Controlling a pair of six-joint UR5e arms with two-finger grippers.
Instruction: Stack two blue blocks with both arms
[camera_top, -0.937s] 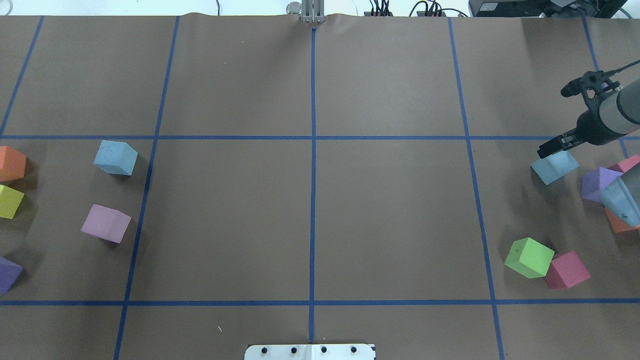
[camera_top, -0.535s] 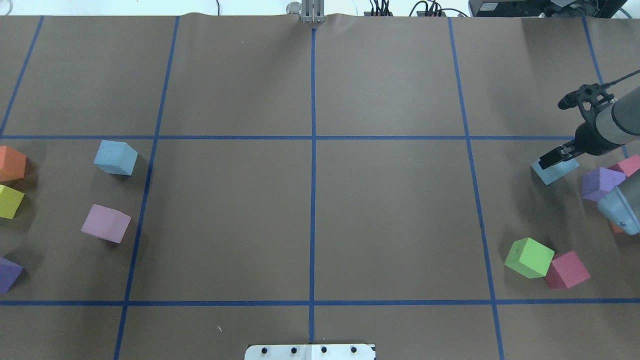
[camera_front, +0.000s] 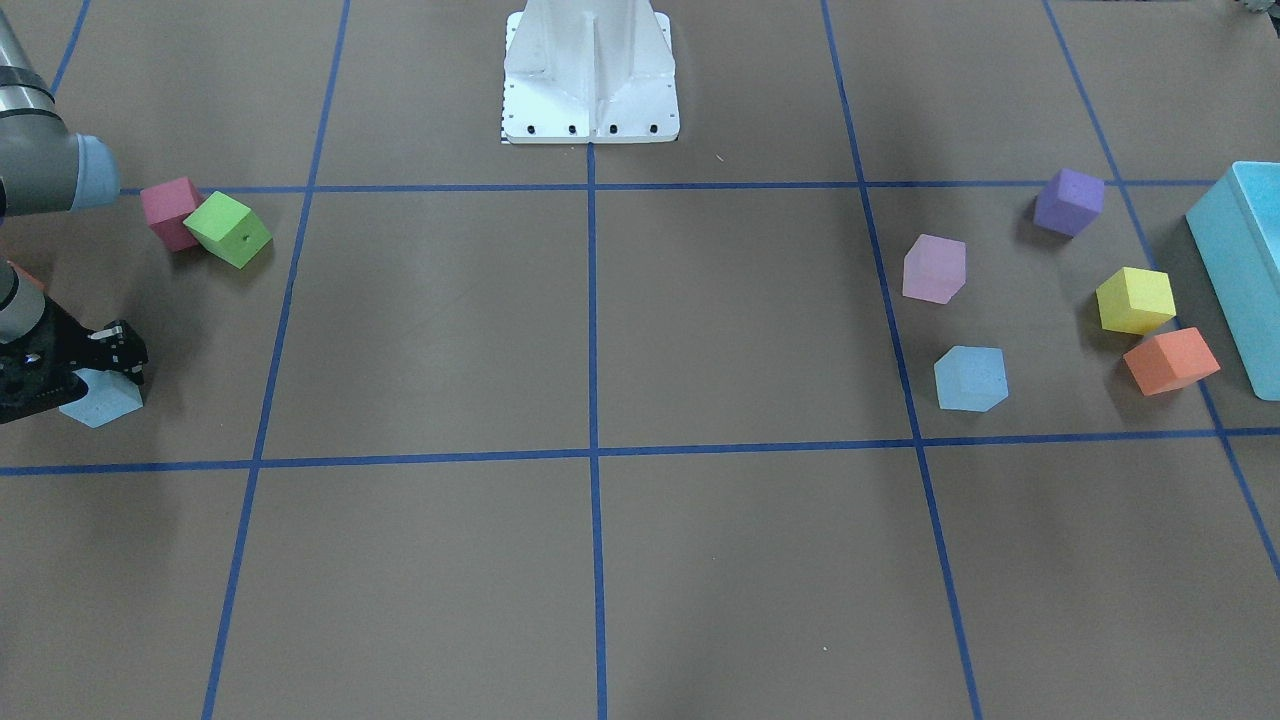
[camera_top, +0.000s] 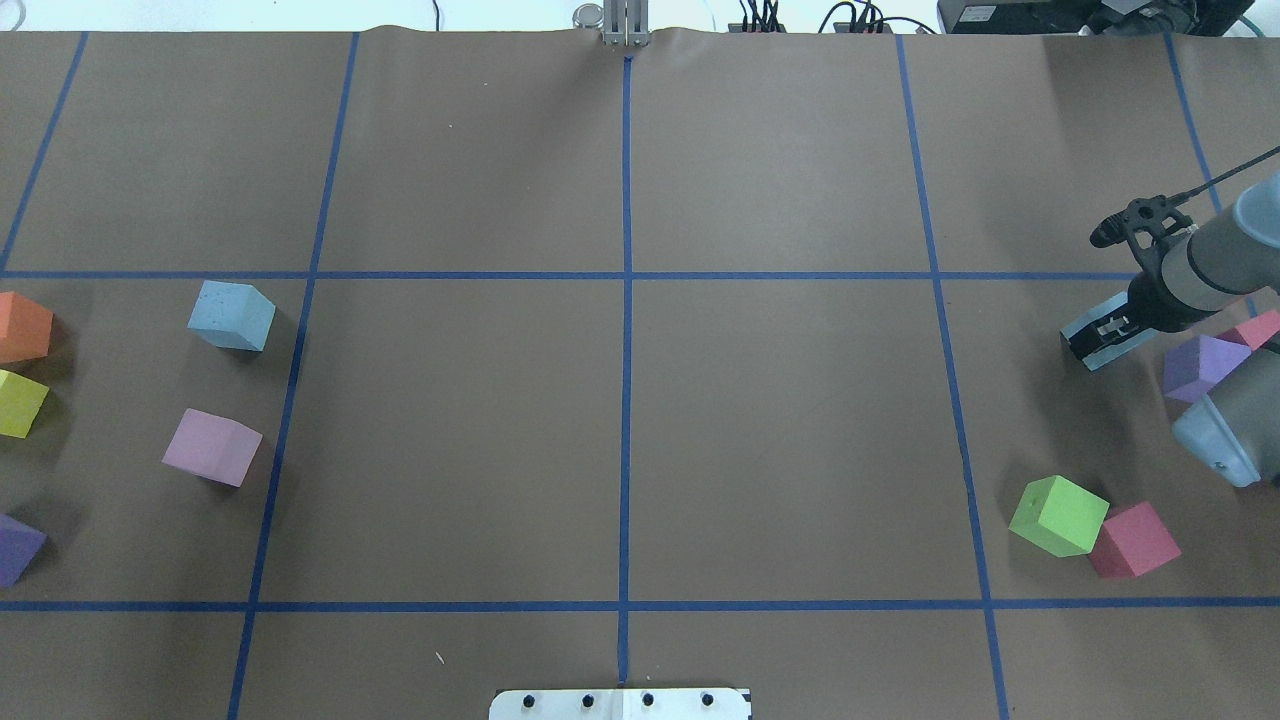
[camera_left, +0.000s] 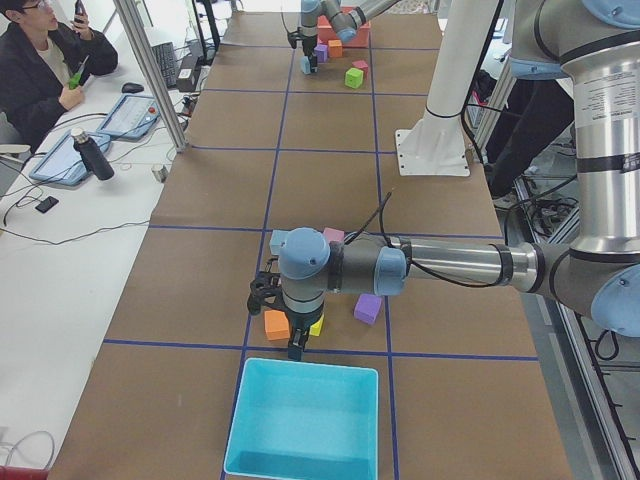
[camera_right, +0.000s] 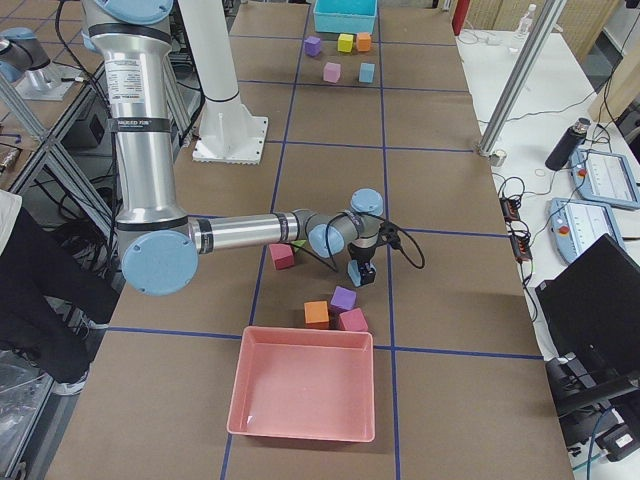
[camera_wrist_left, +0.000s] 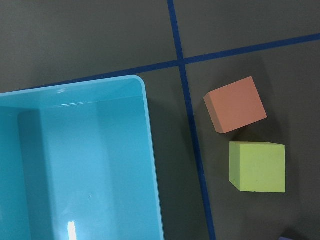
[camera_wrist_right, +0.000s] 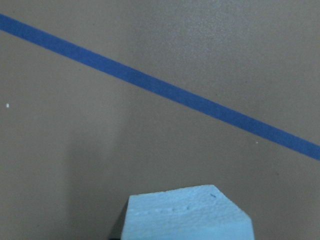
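One sky-blue block (camera_top: 231, 315) lies free on the left half of the table; it also shows in the front view (camera_front: 971, 379). The other blue block (camera_top: 1102, 362) lies at the far right, also in the front view (camera_front: 100, 405) and close up in the right wrist view (camera_wrist_right: 187, 217). My right gripper (camera_top: 1095, 340) is low over this block, jaws open on either side of it, and the block rests on the table. My left gripper (camera_left: 297, 345) shows only in the left side view, above the orange cube by the turquoise box; I cannot tell if it is open or shut.
A green cube (camera_top: 1058, 515), a red cube (camera_top: 1133, 540), a purple cube (camera_top: 1200, 365) and a pink cube (camera_top: 1255, 328) lie near the right arm. Orange (camera_top: 20, 327), yellow (camera_top: 18, 403), lilac (camera_top: 211, 447) and purple (camera_top: 15, 548) cubes lie left. A turquoise box (camera_front: 1240, 270) stands at the left end and a pink tray (camera_right: 305, 385) at the right end.
My right gripper has come down from above the right blue block and now straddles it. The block has not moved. The left blue block is unchanged.
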